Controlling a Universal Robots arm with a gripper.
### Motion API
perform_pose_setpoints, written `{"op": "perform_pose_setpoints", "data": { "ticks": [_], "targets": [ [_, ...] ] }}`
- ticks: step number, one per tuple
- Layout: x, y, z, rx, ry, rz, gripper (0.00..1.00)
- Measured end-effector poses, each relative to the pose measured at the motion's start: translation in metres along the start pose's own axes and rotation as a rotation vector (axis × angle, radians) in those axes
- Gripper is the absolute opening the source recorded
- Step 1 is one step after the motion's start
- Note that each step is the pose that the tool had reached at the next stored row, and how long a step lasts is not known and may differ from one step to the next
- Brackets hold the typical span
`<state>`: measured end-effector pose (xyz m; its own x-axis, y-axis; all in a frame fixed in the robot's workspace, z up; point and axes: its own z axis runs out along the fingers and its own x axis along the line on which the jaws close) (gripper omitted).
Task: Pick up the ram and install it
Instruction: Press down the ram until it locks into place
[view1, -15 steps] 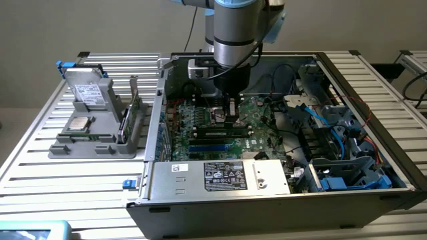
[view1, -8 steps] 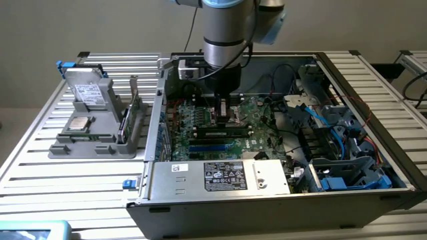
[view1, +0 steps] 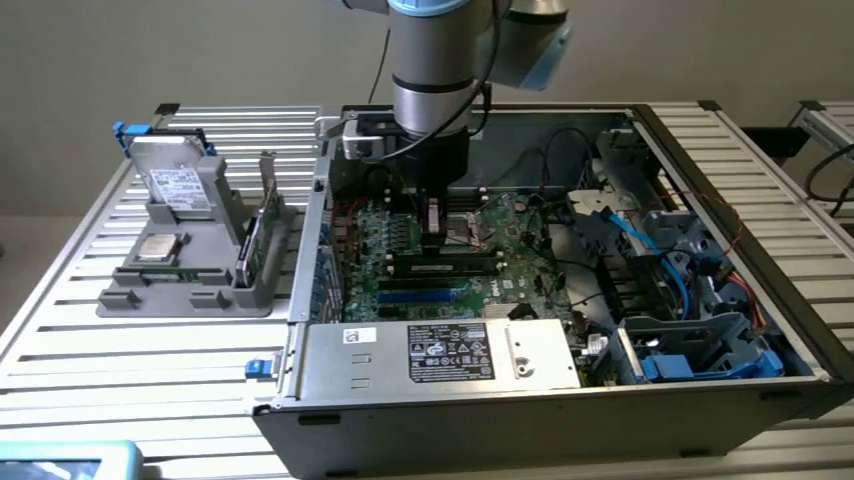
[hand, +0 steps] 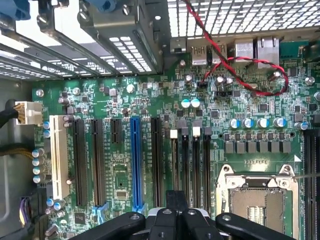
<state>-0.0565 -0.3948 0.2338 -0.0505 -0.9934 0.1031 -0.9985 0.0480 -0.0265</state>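
The ram (view1: 250, 248) is a thin dark stick with a pale label. It stands on edge in a black memory slot on the motherboard, just below my gripper. My gripper (view1: 435, 245) hangs inside the open computer case, well to the right of the grey holder at the exterior view's left and low over the green motherboard (view1: 514, 235). In the wrist view the gripper (hand: 175, 207) is shut with nothing between its fingers. It sits over the narrow black memory slots (hand: 190, 165) next to the metal processor socket (hand: 260, 197).
The holder carries a hard drive (view1: 174, 185) and a processor chip (view1: 160, 248). The case's side wall (view1: 320, 210) stands between holder and motherboard. A power supply box (view1: 441, 350) fills the case front; cables and blue drive cages (view1: 681, 300) crowd its right side.
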Motion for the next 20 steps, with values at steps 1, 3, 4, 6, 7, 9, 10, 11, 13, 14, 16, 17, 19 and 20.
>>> {"op": "perform_pose_setpoints", "data": {
  "ticks": [1, 3, 4, 6, 7, 9, 10, 11, 13, 14, 16, 17, 19, 20],
  "targets": [
    [-0.0003, 0.0007, 0.0000, 0.0000, 0.0000, 0.000, 0.11],
    [-0.0014, 0.0009, -0.0001, 0.0000, 0.0001, 0.000, 0.11],
    [-0.0019, 0.0009, -0.0001, 0.0000, 0.0001, 0.000, 0.11],
    [-0.0027, 0.0010, 0.0001, 0.0002, 0.0000, 0.000, 0.11],
    [-0.0027, 0.0010, 0.0002, 0.0002, 0.0002, 0.000, 0.11],
    [-0.0027, 0.0010, 0.0004, 0.0002, 0.0002, 0.000, 0.11],
    [-0.0027, 0.0009, 0.0007, 0.0003, 0.0000, 0.000, 0.11],
    [-0.0028, 0.0009, 0.0010, 0.0004, 0.0000, 0.000, 0.11],
    [-0.0028, 0.0008, 0.0017, 0.0004, -0.0001, 0.000, 0.11],
    [-0.0029, 0.0008, 0.0022, 0.0004, -0.0002, 0.000, 0.11],
    [-0.0030, 0.0009, 0.0035, 0.0003, 0.0001, 0.000, 0.11],
    [-0.0030, 0.0009, 0.0042, 0.0004, 0.0000, 0.000, 0.11],
    [-0.0031, 0.0009, 0.0051, 0.0004, 0.0001, 0.000, 0.11],
    [-0.0031, 0.0009, 0.0055, 0.0004, 0.0001, 0.000, 0.11]
  ]
}}
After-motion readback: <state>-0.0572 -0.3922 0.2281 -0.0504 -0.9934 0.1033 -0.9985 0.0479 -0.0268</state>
